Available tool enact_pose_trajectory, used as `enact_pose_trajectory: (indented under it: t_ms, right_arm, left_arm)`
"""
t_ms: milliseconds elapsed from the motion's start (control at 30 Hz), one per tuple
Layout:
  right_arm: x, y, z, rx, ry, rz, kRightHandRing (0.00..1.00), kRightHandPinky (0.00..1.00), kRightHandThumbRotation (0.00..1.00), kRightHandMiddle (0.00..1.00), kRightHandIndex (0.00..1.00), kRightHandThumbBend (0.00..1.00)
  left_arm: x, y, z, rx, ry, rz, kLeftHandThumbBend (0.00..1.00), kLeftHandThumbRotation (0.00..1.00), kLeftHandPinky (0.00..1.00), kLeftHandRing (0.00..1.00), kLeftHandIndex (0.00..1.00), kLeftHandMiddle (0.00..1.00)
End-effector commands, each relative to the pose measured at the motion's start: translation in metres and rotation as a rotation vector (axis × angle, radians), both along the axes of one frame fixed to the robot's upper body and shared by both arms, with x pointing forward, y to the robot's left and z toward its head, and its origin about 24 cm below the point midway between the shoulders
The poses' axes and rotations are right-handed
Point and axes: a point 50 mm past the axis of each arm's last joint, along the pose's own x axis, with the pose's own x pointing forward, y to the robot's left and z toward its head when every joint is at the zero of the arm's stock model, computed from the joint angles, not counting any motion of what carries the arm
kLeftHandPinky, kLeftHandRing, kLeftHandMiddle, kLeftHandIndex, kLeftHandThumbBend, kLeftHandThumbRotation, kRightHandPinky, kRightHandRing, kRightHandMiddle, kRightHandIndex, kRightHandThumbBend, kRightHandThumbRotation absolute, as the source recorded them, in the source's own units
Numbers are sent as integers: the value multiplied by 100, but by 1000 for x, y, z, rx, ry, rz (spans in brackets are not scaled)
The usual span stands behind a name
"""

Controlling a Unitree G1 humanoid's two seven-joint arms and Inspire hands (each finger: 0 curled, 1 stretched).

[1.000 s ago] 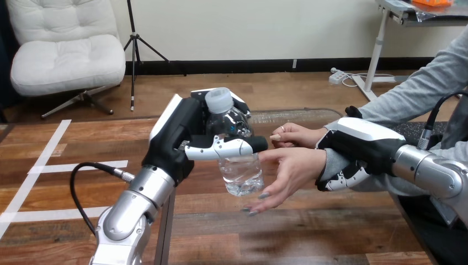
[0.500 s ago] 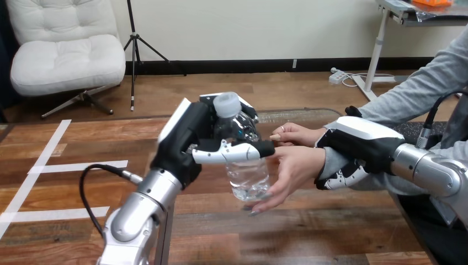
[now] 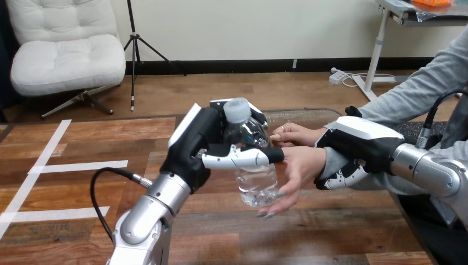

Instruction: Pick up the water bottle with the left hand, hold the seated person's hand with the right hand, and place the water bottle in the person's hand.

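left hand [image 3: 194, 144]: fingers and thumb curled round the water bottle [image 3: 255, 175], gripping its upper half, thumb across the front
water bottle: clear, white cap, near upright, held off the table [image 3: 232, 234] at mid-view
person's open hand [image 3: 298, 165]: palm against the bottle's right side, fingertips touching its lower part
right hand [image 3: 364, 142]: clamped over the person's wrist [image 3: 330, 160], fingers curled underneath it
person's rear hand [image 3: 295, 134]: just behind the open one, close to the bottle's shoulder; can't tell if it touches
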Motion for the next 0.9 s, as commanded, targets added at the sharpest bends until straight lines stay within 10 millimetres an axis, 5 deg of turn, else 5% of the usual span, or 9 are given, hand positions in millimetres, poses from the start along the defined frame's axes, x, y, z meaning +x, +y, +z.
enact_pose_trajectory:
  t_ms: [0,867]
  right_arm:
    - [18,16,49,100,-192,43,26,22,0,32,36,48]
    - [18,15,48,101,-177,34,27,23,0,33,37,47]
  left_arm:
    - [11,-12,26,-20,-118,-34,85,0,29,34,38,38]
    - [9,-23,17,-17,-95,-60,83,0,29,34,38,38]
